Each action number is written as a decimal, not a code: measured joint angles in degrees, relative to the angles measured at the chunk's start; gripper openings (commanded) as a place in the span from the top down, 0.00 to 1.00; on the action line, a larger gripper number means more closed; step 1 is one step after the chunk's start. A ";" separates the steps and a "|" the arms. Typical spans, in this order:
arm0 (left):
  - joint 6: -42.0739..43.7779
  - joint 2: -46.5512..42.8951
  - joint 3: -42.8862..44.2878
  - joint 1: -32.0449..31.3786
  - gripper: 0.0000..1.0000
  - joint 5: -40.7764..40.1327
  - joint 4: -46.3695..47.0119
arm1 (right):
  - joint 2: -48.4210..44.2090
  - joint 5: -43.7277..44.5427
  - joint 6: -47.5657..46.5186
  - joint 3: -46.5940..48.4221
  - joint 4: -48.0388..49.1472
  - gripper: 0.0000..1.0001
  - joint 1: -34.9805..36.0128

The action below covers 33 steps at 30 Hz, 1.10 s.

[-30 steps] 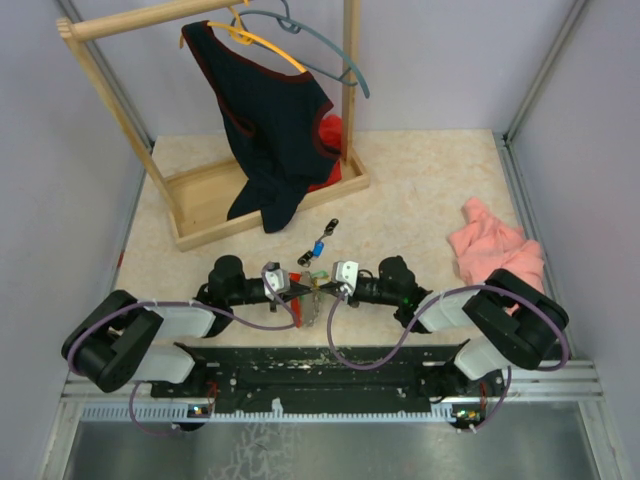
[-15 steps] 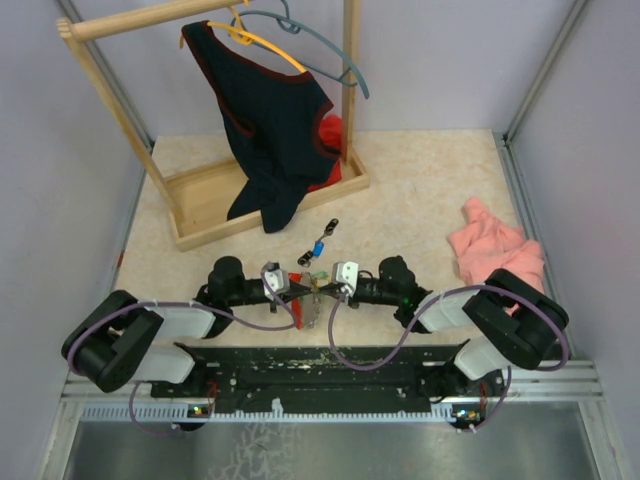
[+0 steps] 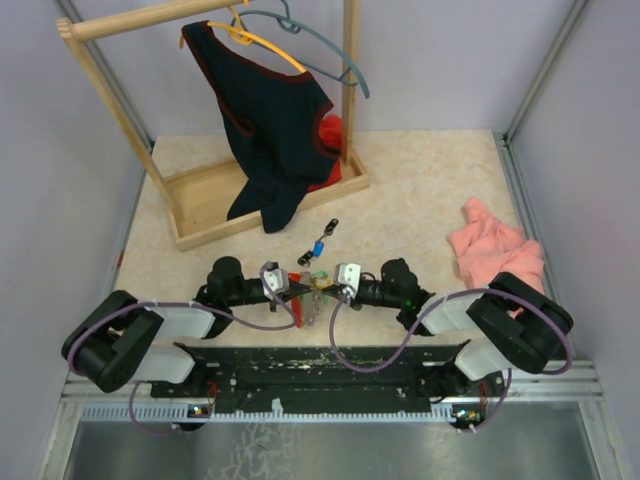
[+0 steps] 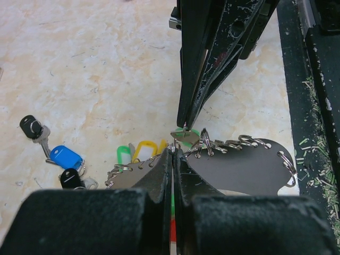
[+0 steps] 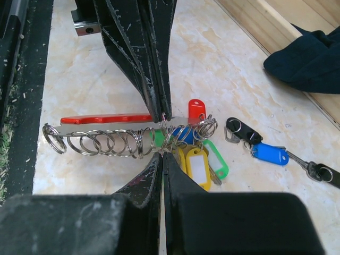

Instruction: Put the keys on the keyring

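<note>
The keyring (image 5: 101, 119), a red and grey bar strung with several split rings, is held up off the table between both grippers. Keys with yellow (image 5: 196, 164), green (image 5: 219, 163) and red (image 5: 196, 110) heads hang bunched on its rings. My right gripper (image 5: 163, 155) is shut, pinching a thin split ring at the bar's near side. My left gripper (image 4: 173, 151) is shut too, nipping a thin ring at the keyring's (image 4: 239, 164) edge. The two meet tip to tip (image 3: 310, 287). A blue key (image 5: 268, 153) and two black keys (image 5: 239, 130) lie loose beyond them.
A wooden rack (image 3: 265, 195) with a dark garment (image 3: 270, 130) and hangers stands at the back left. A pink cloth (image 3: 495, 250) lies at the right. The black base rail (image 4: 313, 106) runs close beside the grippers.
The right arm has shifted slightly, its elbow a little lower in the top view. Both grippers stay shut, tip to tip at the keyring.
</note>
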 measured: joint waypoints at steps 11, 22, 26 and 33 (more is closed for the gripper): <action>0.00 0.33 0.00 0.00 0.99 1.27 0.52 | 0.20 -0.02 0.39 -0.04 2.67 1.00 0.00; 0.00 0.79 0.00 0.00 0.99 1.46 0.57 | 0.42 -0.83 0.79 -0.04 3.41 1.00 0.00; 0.00 0.79 0.00 0.00 0.99 1.46 0.55 | 0.42 -0.98 0.79 -0.04 3.19 1.00 0.00; 0.00 0.79 0.00 0.00 0.99 1.46 0.57 | 1.11 -1.36 0.79 -0.02 2.97 1.00 0.00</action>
